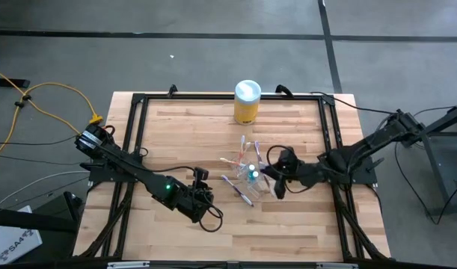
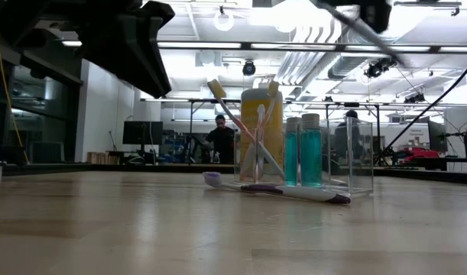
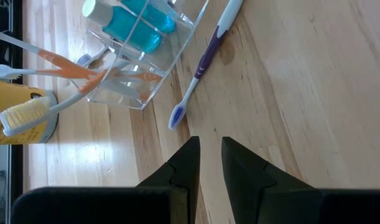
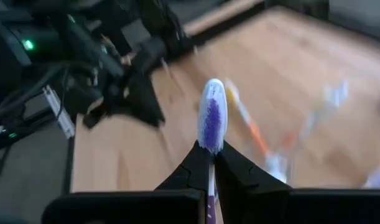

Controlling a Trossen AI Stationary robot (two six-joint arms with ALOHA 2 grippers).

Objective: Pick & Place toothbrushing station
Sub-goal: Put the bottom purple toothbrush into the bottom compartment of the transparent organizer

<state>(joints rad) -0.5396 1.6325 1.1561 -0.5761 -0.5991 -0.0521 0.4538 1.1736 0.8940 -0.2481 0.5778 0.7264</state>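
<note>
The clear plastic cup (image 1: 252,174) stands on the table's middle. Orange and pink toothbrushes (image 2: 241,126) lean in it, beside two blue tubes (image 2: 302,153). A purple-and-white toothbrush (image 2: 283,191) lies flat on the table by the cup; it also shows in the left wrist view (image 3: 203,61). My right gripper (image 1: 277,181) is just right of the cup, shut on another purple-and-white toothbrush (image 4: 213,118). My left gripper (image 3: 208,149) is low over the table, left of and nearer than the cup, empty, its fingers a narrow gap apart. My right gripper pinches the toothbrush between its two fingertips around the middle of the handle. The brush lies across the fingers. Its head (image 4: 213,115) sticks out past the fingertips, and the handle sticks out on the other side of them. The head is clear of the table.
A yellow canister with a white lid (image 1: 247,101) stands at the table's far edge, behind the cup. A black frame (image 1: 138,101) runs around the tabletop. Bare wood lies at the near side (image 1: 273,235). A person (image 2: 219,141) shows far off in the room.
</note>
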